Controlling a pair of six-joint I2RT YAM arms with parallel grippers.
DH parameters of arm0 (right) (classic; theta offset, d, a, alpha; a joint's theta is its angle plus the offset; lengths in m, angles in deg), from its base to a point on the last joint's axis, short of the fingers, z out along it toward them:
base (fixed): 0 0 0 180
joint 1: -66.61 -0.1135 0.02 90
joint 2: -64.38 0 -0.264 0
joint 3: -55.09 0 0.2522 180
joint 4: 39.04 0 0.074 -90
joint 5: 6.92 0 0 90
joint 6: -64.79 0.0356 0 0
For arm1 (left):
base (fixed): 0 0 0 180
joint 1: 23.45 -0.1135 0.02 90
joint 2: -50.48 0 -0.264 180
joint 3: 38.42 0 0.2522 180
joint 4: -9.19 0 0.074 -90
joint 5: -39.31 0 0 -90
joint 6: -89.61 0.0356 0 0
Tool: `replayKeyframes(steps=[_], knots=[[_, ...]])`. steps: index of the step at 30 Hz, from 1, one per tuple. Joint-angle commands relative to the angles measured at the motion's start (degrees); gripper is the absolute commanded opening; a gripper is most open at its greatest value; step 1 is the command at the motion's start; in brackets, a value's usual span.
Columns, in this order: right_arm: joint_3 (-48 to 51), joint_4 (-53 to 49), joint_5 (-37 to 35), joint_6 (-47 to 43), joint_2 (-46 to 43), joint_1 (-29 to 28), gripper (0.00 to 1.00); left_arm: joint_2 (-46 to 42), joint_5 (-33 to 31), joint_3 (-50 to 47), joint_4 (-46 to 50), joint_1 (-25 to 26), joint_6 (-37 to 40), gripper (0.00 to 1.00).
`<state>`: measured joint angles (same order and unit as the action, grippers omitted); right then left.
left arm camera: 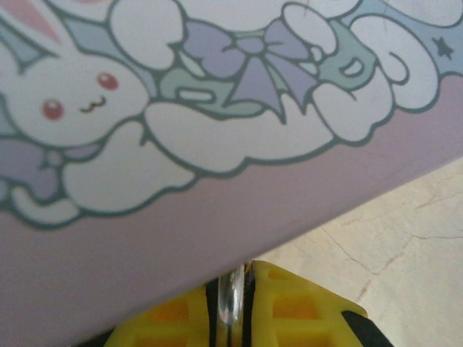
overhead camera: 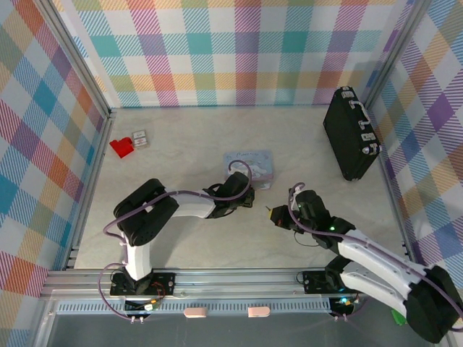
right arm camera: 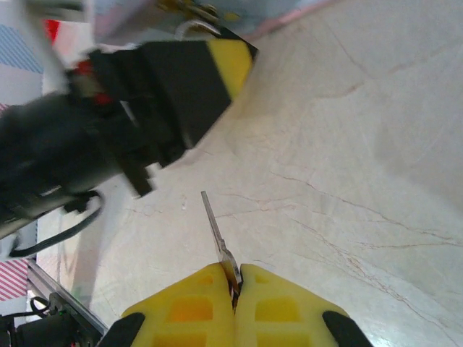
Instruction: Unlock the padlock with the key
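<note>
From the top external view, the left gripper (overhead camera: 244, 189) sits against the near edge of the pastel cartoon tin (overhead camera: 253, 163), mid-tabletop (overhead camera: 217, 238). The right gripper (overhead camera: 273, 213) is just beside it, to the right and nearer the bases; the two are not touching. At this range I can't pick out the lock or the key between them.

On the left wrist camera, the tin's bunny-and-bow lid (left arm camera: 217, 108) takes up most of the picture, tilted across it. The left gripper (left arm camera: 231, 283) is cut off at the bottom edge. Its jaws are nearly together, clamped on a silvery curved bar, which I read as the shackle of the padlock (left arm camera: 231, 303). The lock's brass body is out of sight below the frame.

The right wrist camera shows the right gripper (right arm camera: 236, 280) with its jaws pressed together on the head of the key (right arm camera: 215, 231). The thin blade sticks up and to the left over the pale, veined tabletop (right arm camera: 347, 144). The head itself is buried between the pads. Beyond the key's tip, well apart from it, is the left gripper's black and yellow finger (right arm camera: 217, 65). A silvery loop of the padlock (right arm camera: 195, 27) shows at the finger's end. Brassy bits at the top edge are too cropped to identify.

A black briefcase (overhead camera: 352, 134) stands at the far right. A red plastic piece (overhead camera: 121, 148) lies at the far left.
</note>
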<state>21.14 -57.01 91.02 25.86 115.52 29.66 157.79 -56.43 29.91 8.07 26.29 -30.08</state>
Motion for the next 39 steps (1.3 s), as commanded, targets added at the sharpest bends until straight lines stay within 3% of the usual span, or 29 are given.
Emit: replayKeyframes(steps=[1, 8, 17, 28, 39], knots=[[1.5, 10.5, 5.2, 6.3, 4.9, 1.2, 0.0, -3.7, 2.6, 1.7, 2.2, 0.2, -2.7, 0.0], [1.6, 19.6, 9.0, 10.0, 14.4, 3.2, 0.0, -5.8, 7.0, 1.9, 3.0, -0.2, -5.6, 0.0], [2.4, 28.6, 15.2, 6.8, 19.9, 8.4, 0.0, -8.4, 15.5, 3.3, 7.3, -2.4, -7.9, 0.0], [0.8, 14.7, 11.5, 2.5, 10.5, 9.3, 0.0, -5.7, 8.2, 2.3, 11.9, -1.7, -0.8, 0.0], [0.7, 11.9, 10.7, 2.5, 6.2, 9.7, 0.0, -4.6, 3.1, -8.9, -3.1, -0.6, 0.7, 0.08]])
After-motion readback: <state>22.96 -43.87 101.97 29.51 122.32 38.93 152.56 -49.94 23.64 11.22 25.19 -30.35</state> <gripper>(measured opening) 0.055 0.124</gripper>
